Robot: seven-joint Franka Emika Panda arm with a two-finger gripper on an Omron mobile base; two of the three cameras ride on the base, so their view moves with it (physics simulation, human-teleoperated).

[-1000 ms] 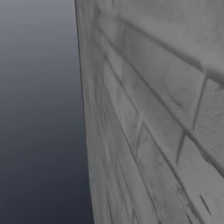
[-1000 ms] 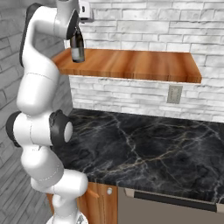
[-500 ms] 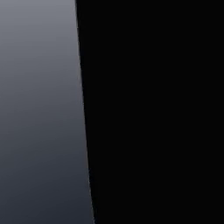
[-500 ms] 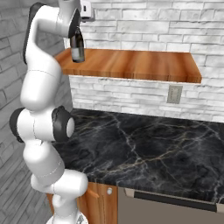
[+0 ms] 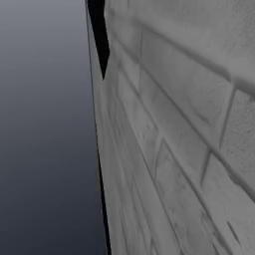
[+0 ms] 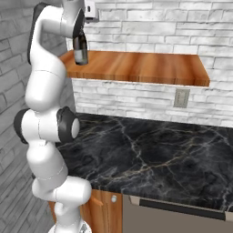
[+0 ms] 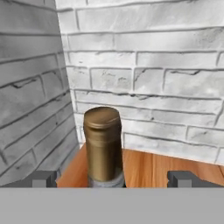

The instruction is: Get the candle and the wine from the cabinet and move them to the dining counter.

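My claw [image 7: 111, 178] stands spread wide and holds nothing; in the hand view its two dark fingertips [image 7: 43, 178] rise at the lower left and lower right of the frame, with the gold foil neck of the wine [image 7: 103, 146] between them, a little left of centre. The bottle stands upright on the orange-brown wooden shelf [image 6: 145, 68], in the corner where the two grey brick walls meet, so its long axis runs straight up toward my camera's lower edge. In the right base view the wine [image 6: 80, 49] shows at the upper left, at the left end of the shelf, with my hand just above and around its neck. Whether the fingertips reach as low as the neck I cannot tell. I judge that the next move turns on this: the neck lies between my fingers, closer to the left one, and closing on it calls for a small shift to centre it. I cannot make out the candle. The black marble tabletop [image 6: 159, 150] lies below the shelf.
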